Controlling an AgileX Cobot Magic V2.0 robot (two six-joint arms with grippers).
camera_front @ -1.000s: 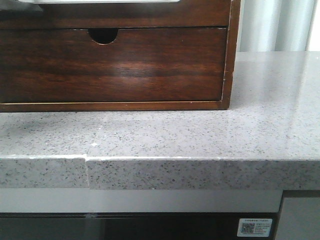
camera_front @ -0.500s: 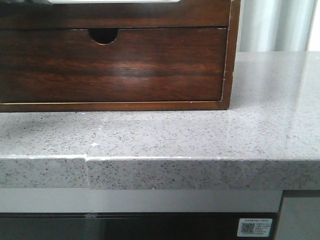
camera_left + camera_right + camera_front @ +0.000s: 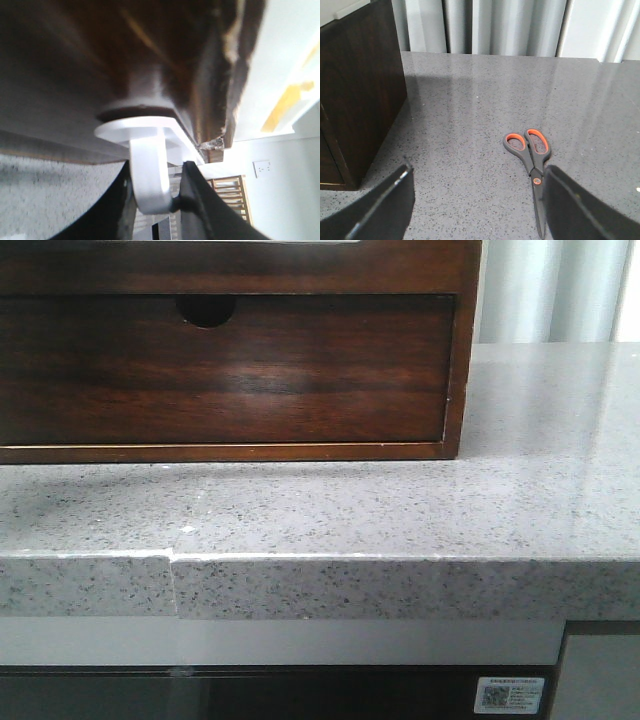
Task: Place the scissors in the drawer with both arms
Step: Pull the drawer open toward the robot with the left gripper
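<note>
Dark brown glossy wood fills the upper left of the front view: a wooden cabinet (image 3: 462, 340) standing on a grey speckled stone countertop (image 3: 400, 510), its lower drawer front with a small half-round finger notch (image 3: 206, 310) shut flush. The drawer of the task sits above it, cut off by the top edge, only a pale sliver showing at 12 o'clock. No arm, gripper or scissors appears here.

In the left wrist view, blurred dark wood of the drawer (image 3: 165, 55) looms close. A white plastic hook-shaped pull (image 3: 147, 175) hangs from a white round disc pressed against the wood. The left gripper (image 3: 152, 200) has its black fingers (image 3: 195, 200) close on either side of the pull's stem; whether they pinch it or merely flank it cannot be told.

In the right wrist view, the grey scissors with orange-lined finger loops (image 3: 530, 165) lie flat on the countertop, blades closed, loops pointing away at 12 o'clock. The right gripper (image 3: 477, 210) hangs with its black fingers (image 3: 385, 207) spread wide apart, holding nothing, one finger just beside the blades. The cabinet's side stands at 9 o'clock.
</note>
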